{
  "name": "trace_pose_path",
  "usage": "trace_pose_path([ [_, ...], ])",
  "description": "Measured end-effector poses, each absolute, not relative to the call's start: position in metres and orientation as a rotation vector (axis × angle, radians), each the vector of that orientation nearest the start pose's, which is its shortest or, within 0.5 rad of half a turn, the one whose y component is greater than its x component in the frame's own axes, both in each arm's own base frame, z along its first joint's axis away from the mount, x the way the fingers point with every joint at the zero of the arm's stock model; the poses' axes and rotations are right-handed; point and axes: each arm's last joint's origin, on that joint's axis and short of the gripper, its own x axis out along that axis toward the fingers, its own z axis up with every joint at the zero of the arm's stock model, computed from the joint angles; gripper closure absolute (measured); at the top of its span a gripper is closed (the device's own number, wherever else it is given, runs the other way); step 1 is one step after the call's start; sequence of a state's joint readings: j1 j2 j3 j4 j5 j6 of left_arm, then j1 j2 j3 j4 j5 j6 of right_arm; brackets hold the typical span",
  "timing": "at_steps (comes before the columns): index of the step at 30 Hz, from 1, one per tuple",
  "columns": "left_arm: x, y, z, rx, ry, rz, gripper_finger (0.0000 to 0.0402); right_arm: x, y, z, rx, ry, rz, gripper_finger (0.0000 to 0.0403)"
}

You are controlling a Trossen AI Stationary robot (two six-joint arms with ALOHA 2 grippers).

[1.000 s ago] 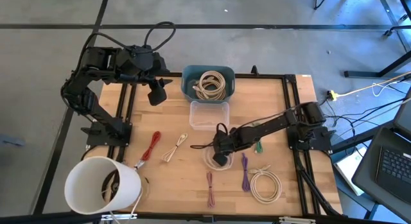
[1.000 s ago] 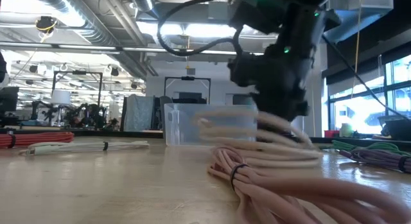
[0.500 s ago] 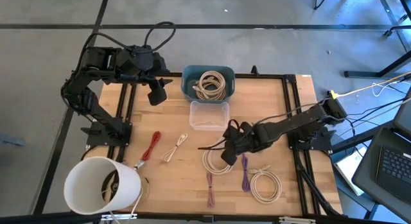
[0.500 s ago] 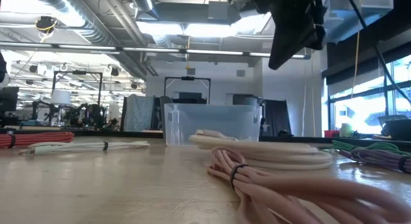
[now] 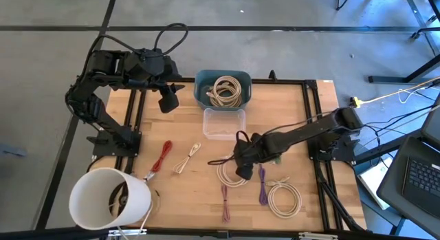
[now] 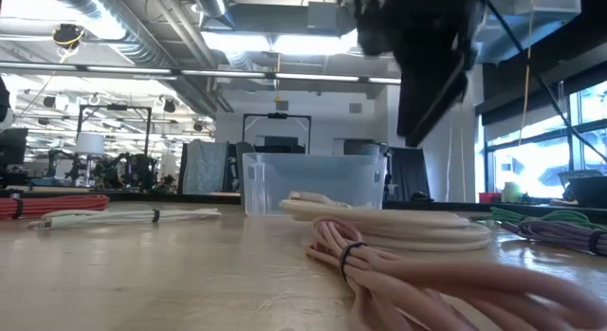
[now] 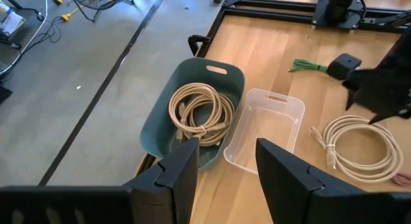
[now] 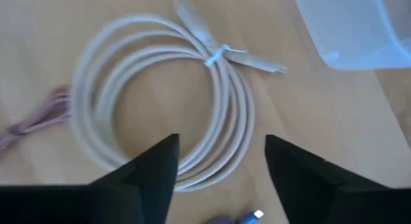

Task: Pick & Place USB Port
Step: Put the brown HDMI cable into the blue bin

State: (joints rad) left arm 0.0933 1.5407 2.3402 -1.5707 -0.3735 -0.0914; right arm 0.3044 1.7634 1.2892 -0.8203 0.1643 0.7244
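White cable coil (image 5: 230, 173) near table's middle, unheld | right gripper (image 5: 242, 159) above, fingers wide open, empty | clear box (image 5: 223, 123) still empty | left gripper (image 5: 167, 99) part open, empty, back-left corner.

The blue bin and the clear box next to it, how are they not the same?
The blue bin has solid teal walls; the clear box is see-through. The blue bin holds a coiled beige cable; the clear box is empty. The blue bin looks bigger and sits at the table's far edge; the clear box sits right beside it, further onto the table. Both are open-topped and upright.
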Motion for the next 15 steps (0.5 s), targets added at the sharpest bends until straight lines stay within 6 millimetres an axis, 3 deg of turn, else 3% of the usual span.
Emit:
trace_pose_path([
  [5,0.206,0.030,0.519,0.023,0.749,0.477,0.0253,0.339,0.092,0.183,0.307,1.290,-0.383,0.0133],
  [12,0.206,0.030,0.519,0.023,0.749,0.477,0.0256,0.351,0.088,0.137,0.294,1.404,-0.397,0.0129],
  [15,0.206,0.030,0.519,0.023,0.749,0.477,0.0255,0.354,0.087,0.128,0.296,1.430,-0.390,0.0130],
])
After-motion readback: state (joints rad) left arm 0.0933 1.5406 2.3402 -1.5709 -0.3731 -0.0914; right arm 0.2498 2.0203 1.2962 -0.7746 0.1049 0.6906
